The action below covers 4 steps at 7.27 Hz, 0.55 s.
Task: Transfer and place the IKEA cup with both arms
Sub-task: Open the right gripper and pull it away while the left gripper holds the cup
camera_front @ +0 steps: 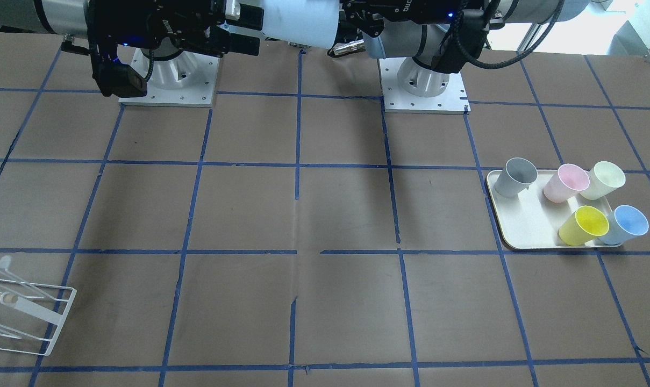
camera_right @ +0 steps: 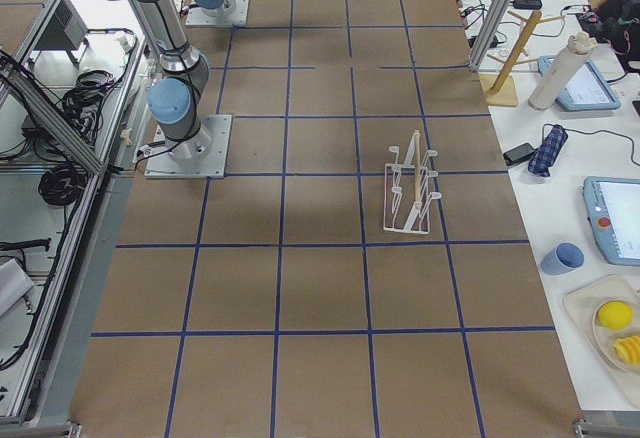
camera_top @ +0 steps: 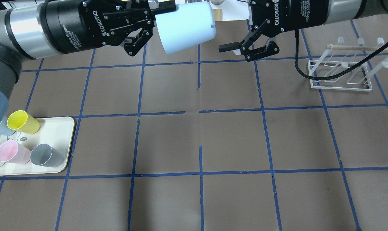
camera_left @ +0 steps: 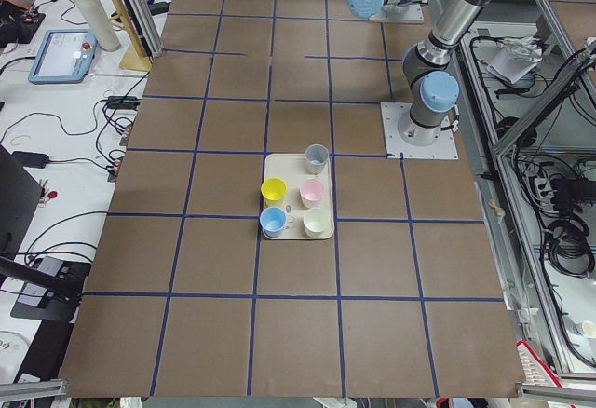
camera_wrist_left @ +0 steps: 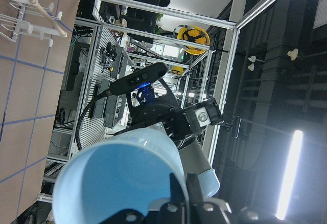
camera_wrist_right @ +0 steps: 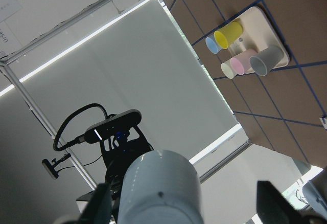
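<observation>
My left gripper (camera_top: 155, 19) is shut on the rim of the IKEA cup (camera_top: 185, 27), a pale-blue tumbler. It holds the cup on its side, high above the table, base towards my right arm. The left wrist view shows the cup's bright-blue inside (camera_wrist_left: 122, 183) with a finger (camera_wrist_left: 194, 193) on the rim. My right gripper (camera_top: 234, 45) is open and faces the cup's base, a little apart from it. In the front view its fingers (camera_front: 244, 45) stand close beside the cup (camera_front: 298, 24). A second blue cup (camera_front: 626, 224) stands on the tray.
A cream tray (camera_front: 518, 226) on my left side holds grey (camera_front: 514, 177), pink (camera_front: 565, 183), pale-green (camera_front: 604, 180) and yellow (camera_front: 584, 226) cups. A white wire rack (camera_top: 341, 73) with a wooden rod stands far on my right side. Blue tape lines grid the brown table.
</observation>
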Tool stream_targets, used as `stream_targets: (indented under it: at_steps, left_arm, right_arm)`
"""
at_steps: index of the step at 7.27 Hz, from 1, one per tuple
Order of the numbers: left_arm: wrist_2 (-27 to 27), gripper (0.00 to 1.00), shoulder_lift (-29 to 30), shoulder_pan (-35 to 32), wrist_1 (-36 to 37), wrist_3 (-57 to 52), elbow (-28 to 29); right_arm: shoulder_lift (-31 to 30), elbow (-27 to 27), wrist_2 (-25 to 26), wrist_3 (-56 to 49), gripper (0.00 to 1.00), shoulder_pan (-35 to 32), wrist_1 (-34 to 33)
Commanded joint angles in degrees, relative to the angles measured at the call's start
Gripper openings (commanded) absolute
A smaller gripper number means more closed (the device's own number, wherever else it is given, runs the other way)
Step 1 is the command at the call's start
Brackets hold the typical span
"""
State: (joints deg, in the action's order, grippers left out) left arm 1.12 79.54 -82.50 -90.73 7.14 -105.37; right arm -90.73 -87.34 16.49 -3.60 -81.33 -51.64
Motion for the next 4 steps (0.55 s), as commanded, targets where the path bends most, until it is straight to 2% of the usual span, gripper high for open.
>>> stream_targets:
  at_steps: [1,2,3,4]
  left_arm:
    - [-5.6,0.02,-0.1,1.5,0.1,1.5,0.2]
    - [-12.5,0.0,-0.1,1.8,0.3,1.6,0.4]
    - [-15.6,0.0,-0.1,1.8,0.2,1.7,0.5]
    - [-21.4,0.0,-0.2,1.9,0.3,2.6,0.8]
  right_arm:
    - [0.2,0.2,7.7,0.7,1.0,2.7,-2.8]
    - [0.1,0.2,11.5,1.6,1.0,2.7,-5.2]
    - [0.2,0.2,20.5,4.4,1.0,2.5,-11.4]
    - [0.8,-0.2,30.6,7.2,1.0,2.2,-18.1]
